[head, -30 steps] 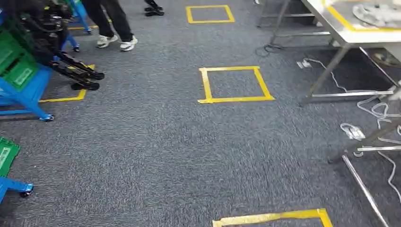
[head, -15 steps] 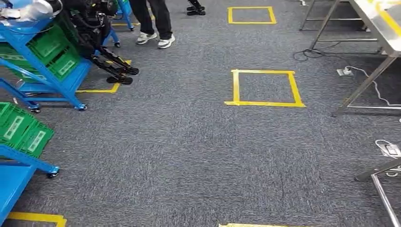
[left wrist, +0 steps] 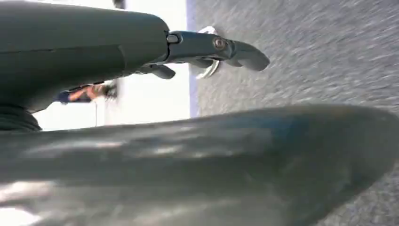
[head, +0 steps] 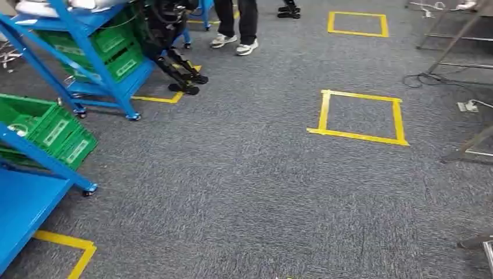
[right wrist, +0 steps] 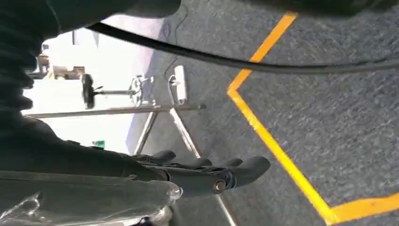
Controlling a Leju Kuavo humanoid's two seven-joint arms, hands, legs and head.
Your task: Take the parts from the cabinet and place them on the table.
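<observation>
A blue cabinet (head: 87, 40) stands at the far left in the head view, with green bins (head: 113, 46) on its shelves and pale parts (head: 40, 7) on its top shelf. A second blue cabinet (head: 26, 200) with green bins (head: 49, 125) is close on my left. In the left wrist view my left hand (left wrist: 207, 47) hangs over grey carpet, fingers stretched out and holding nothing. My right hand (right wrist: 202, 172) in the right wrist view is likewise stretched out and empty, above yellow floor tape (right wrist: 273, 141).
A person's legs (head: 235, 23) and another robot's dark legs (head: 177, 64) stand beside the far cabinet. A yellow tape square (head: 360, 116) marks the carpet ahead. Metal table legs (head: 471, 148), cables (head: 424, 78) and a power strip (head: 467, 106) lie at the right.
The whole picture has slid to the right: the camera has turned left. The table has mostly left the frame and the blue cabinets have come in from the left.
</observation>
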